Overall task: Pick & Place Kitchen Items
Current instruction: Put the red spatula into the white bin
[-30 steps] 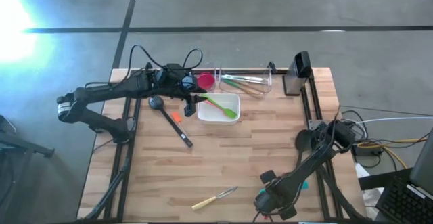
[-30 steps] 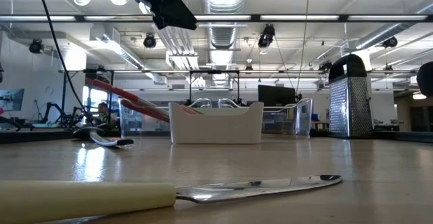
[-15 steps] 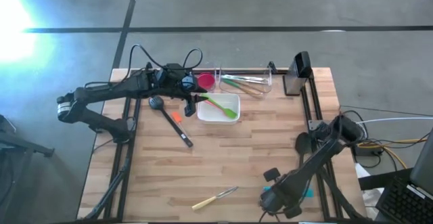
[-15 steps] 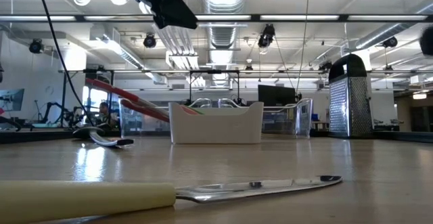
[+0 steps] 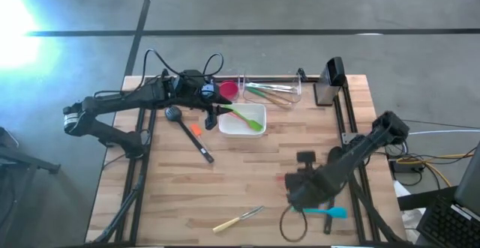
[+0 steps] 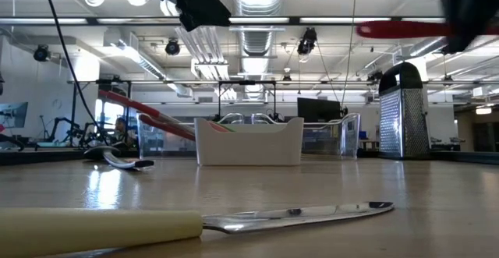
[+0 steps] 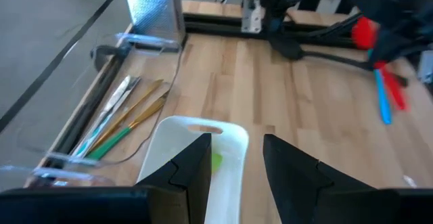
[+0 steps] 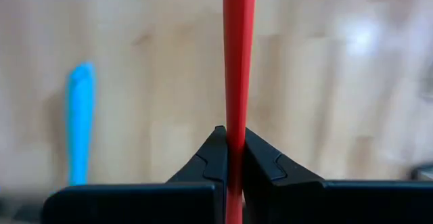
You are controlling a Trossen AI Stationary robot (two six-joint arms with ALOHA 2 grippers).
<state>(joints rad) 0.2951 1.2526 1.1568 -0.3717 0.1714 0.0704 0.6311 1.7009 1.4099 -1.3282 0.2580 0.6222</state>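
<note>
- Right gripper [image 8: 229,158] clamped on a slim red utensil [image 8: 238,55]; fingers [image 8: 211,158] pressed to both sides of its handle, utensil raised off the desk [image 5: 247,180] near the front right corner
- Blue utensil [image 5: 327,212] flat on the desk by the front edge, just beside the right arm
- Left gripper [image 7: 229,166] above the white dish [image 5: 241,126] at the back of the desk; fingers [image 7: 193,166] partly apart, nothing between them
- Green utensil [image 5: 246,116] lies in the dish
- Black ladle [image 5: 189,134] on the desk left of the dish
- Cream-handled knife [image 5: 237,219] near the front edge
- Clear bin [image 5: 271,88] at the back edge holds several more utensils
</note>
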